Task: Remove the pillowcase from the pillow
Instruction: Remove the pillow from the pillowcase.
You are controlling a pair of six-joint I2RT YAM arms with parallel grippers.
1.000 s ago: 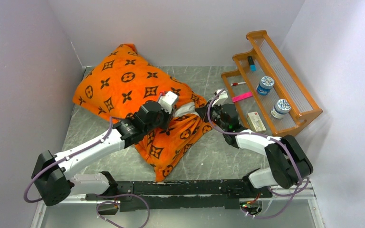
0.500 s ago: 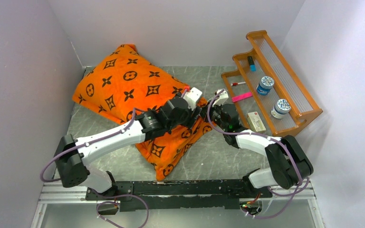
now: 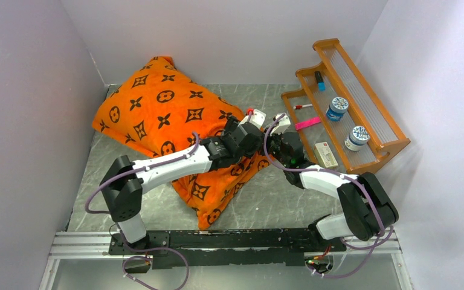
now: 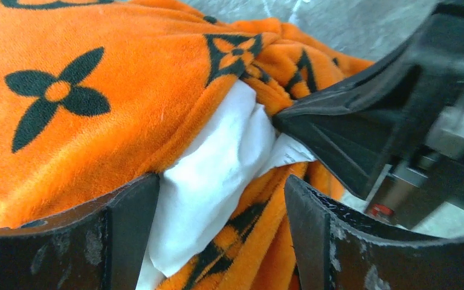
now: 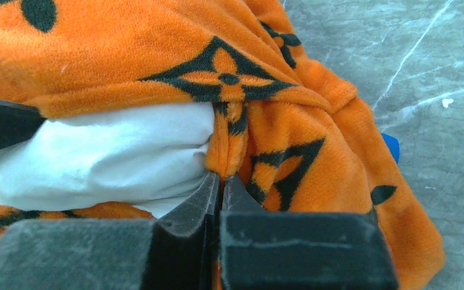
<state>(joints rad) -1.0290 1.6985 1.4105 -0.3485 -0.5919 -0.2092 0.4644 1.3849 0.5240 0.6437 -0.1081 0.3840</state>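
My left pincer (image 4: 220, 184) has just swung from the middle of the pillowcase (image 3: 157, 109) to its mouth at the middle of the counter (image 3: 260, 199) and spread wide around the bared pillow (image 4: 217, 163) corner, gripping nothing yet, while my right pincer (image 5: 220, 181) stays pinched shut on the hem (image 5: 226, 130), so stripping looks ready to begin.

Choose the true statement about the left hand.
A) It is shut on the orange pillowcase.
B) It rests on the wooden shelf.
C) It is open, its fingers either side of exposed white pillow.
C: the left wrist view shows the left hand open, with pillow poking from the pillowcase between its fingers.
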